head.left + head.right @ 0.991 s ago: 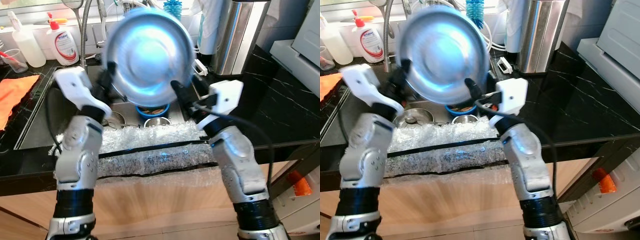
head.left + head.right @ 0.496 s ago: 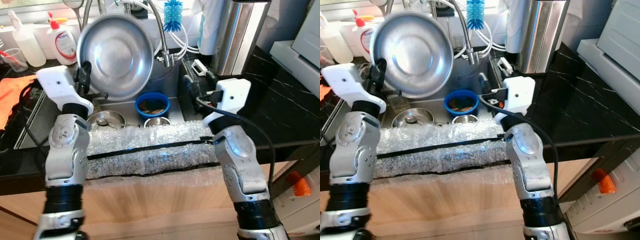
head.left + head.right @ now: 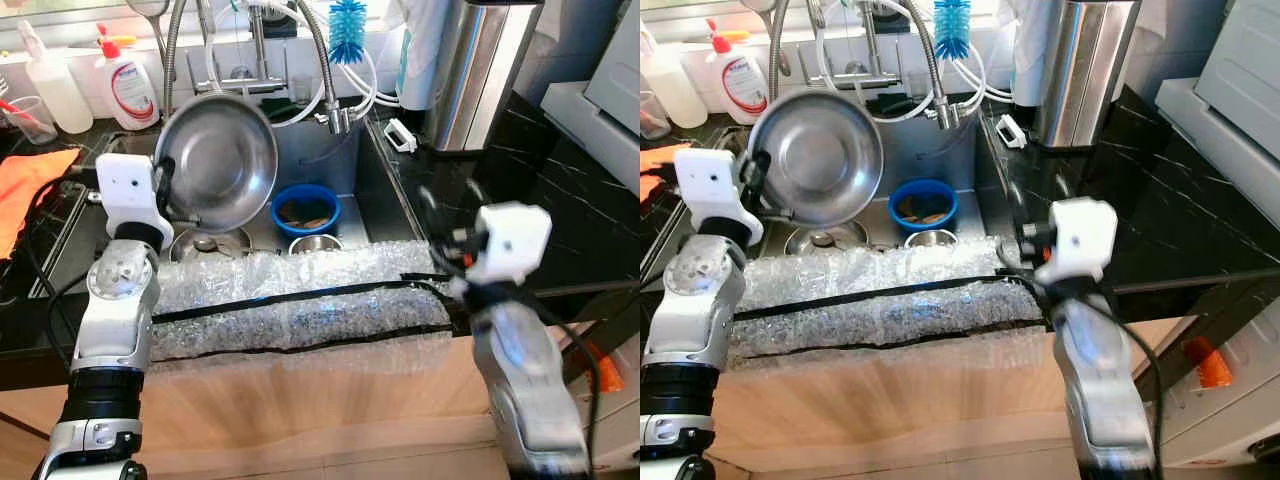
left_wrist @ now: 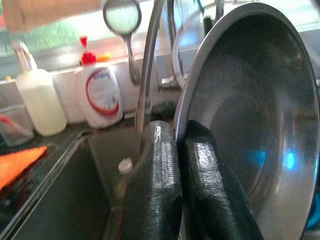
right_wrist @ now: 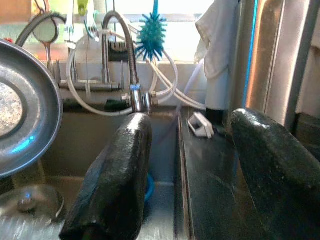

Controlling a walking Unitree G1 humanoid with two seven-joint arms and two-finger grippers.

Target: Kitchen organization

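While left hand (image 4: 181,150) pinches one steel bowl (image 3: 215,160).

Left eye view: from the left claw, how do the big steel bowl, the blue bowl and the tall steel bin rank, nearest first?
1. Big steel bowl, pinched in the left claw.
2. Blue bowl, in the sink to its right.
3. Tall steel bin, far right on the counter.

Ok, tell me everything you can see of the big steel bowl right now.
The steel bowl is round, shiny bare metal with a flat centre and a rolled rim. It is tipped up almost on edge, its hollow facing the camera, above the left part of the sink. The left gripper is shut on its rim, one finger on each side. The right gripper hangs open, off the bowl.
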